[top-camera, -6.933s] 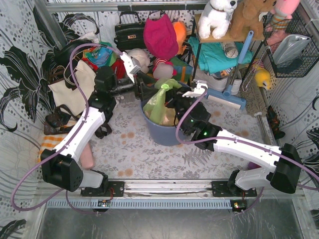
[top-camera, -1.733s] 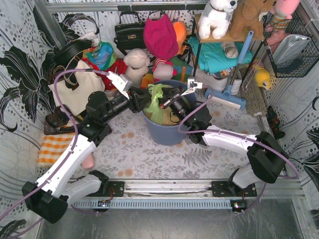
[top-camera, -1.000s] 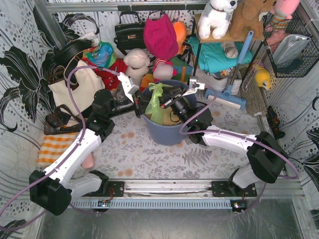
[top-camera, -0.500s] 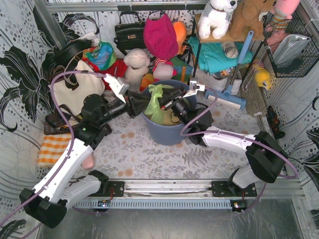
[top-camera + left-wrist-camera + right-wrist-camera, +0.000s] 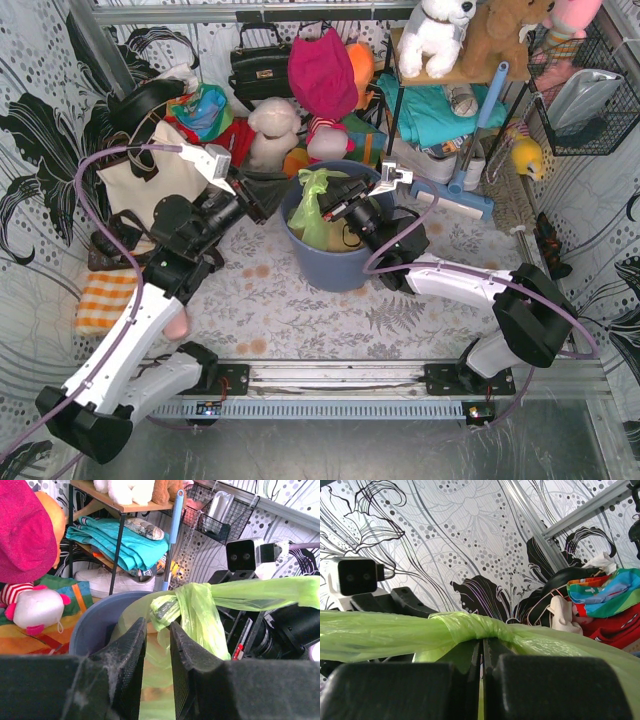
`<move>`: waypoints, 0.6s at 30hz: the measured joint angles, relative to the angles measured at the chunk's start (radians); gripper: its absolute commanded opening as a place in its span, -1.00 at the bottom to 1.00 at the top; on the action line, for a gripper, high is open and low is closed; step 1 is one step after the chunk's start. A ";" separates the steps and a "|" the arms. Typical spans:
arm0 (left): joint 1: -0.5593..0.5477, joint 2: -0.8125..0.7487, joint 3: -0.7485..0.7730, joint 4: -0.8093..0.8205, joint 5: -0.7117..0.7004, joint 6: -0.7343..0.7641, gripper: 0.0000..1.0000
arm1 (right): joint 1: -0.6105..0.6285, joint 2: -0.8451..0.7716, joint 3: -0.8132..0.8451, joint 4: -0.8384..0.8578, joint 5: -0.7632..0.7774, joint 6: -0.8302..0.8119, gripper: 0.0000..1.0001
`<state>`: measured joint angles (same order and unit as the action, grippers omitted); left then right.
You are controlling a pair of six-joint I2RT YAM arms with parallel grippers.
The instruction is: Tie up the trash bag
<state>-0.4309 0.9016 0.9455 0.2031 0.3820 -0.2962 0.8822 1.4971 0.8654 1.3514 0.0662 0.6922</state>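
Observation:
The trash bag (image 5: 313,208) is light-green film standing in a blue-grey bin (image 5: 330,268), its top gathered into a knot (image 5: 169,607). A twisted strand (image 5: 260,587) runs from the knot towards the right arm. My left gripper (image 5: 266,196) hovers just left of the bin's rim. Its jaws are slightly open and closing, and the knot lies a short way beyond the fingertips. My right gripper (image 5: 336,207) reaches over the bin from the right, shut on the trash bag. The wrapped knot (image 5: 475,624) rests across its fingertips (image 5: 482,642).
Stuffed toys (image 5: 272,130), a black handbag (image 5: 258,68) and a pink hat (image 5: 322,72) crowd the back behind the bin. A white tote bag (image 5: 150,180) lies at the left, a shelf (image 5: 450,80) and blue mop (image 5: 470,190) at the right. An orange checked cloth (image 5: 100,300) sits near left.
The left gripper closed partway and drew back a little to the left. The right gripper stayed shut on the bag in place.

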 measured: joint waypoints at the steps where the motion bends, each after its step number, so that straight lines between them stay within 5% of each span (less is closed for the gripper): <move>1: 0.000 0.010 -0.003 0.014 0.002 -0.007 -0.35 | 0.000 0.000 0.000 0.001 -0.001 0.000 -1.00; 18: 0.027 0.129 -0.029 0.159 0.138 -0.047 -0.58 | -0.007 0.004 0.000 0.017 -0.006 0.026 -1.00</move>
<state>-0.4038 1.0306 0.9161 0.3618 0.5201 -0.3435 0.8749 1.5009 0.8658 1.3685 0.0601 0.7185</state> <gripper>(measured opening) 0.243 0.003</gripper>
